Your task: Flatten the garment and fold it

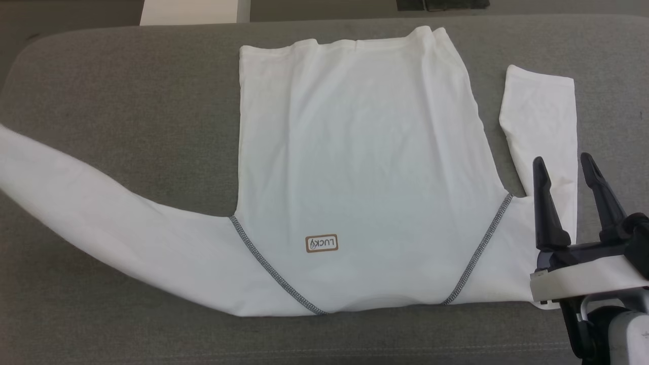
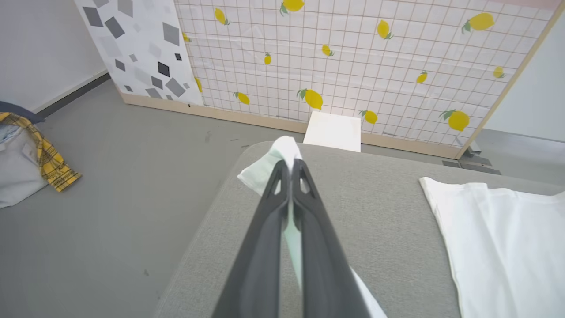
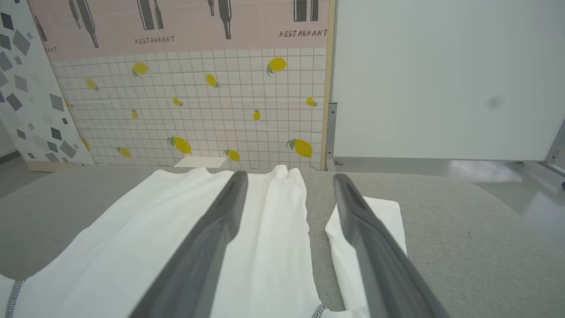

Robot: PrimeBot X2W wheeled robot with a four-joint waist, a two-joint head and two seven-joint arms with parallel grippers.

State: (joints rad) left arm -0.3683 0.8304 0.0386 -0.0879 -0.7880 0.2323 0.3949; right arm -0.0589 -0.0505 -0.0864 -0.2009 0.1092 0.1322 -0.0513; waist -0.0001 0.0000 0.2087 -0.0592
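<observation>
The garment [image 1: 360, 152] is a white shirt with long sleeves and grey shoulder stitching. It lies flat on the grey padded table [image 1: 127, 101], collar end nearest me, with a small "LUCKY" label showing. Its left sleeve [image 1: 76, 203] stretches out past the head view's left edge. In the left wrist view my left gripper [image 2: 291, 164] is shut on that sleeve's end [image 2: 284, 152], which pokes out beyond the fingertips. The right sleeve [image 1: 545, 116] lies bent away from me. My right gripper [image 1: 563, 160] hangs open over it near the shoulder, its fingers [image 3: 353, 207] wide apart and holding nothing.
A white box [image 1: 195, 11] stands behind the table's far edge, in front of a lemon-patterned wall panel [image 2: 353, 57]. A pile of clothes with a yellow plaid piece [image 2: 48, 159] lies on the grey floor to the left. Bare table shows on both sides of the shirt.
</observation>
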